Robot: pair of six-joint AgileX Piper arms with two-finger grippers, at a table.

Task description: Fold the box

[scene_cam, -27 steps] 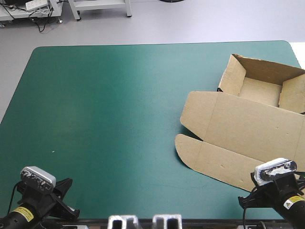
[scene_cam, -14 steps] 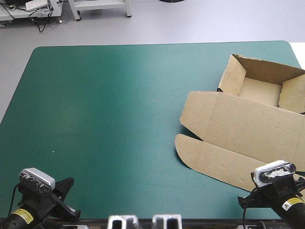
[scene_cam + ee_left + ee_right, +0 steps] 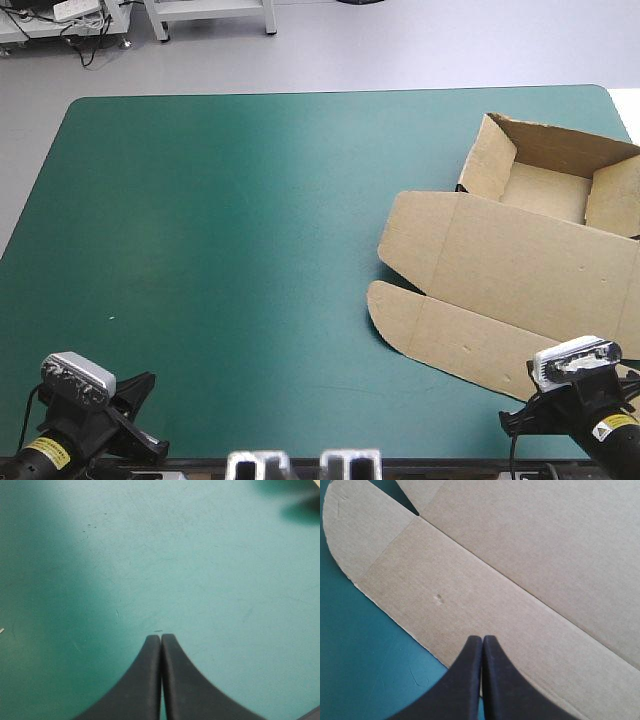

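The brown box lies at the table's right side as an open tray with raised walls at the far right and its lid flat toward the near edge. In the right wrist view the lid's front flap with its rounded corner tab fills the picture. My right gripper is shut, its tips over the flap's near edge and nothing held. At the near right corner the right arm sits low. My left gripper is shut over bare teal-green cover, far from the box, and its arm sits at the near left corner.
The teal-green cover spreads bare across the left and middle of the table. The box's tray reaches close to the table's right edge.
Both arms have stayed almost where they were. The box has not moved.
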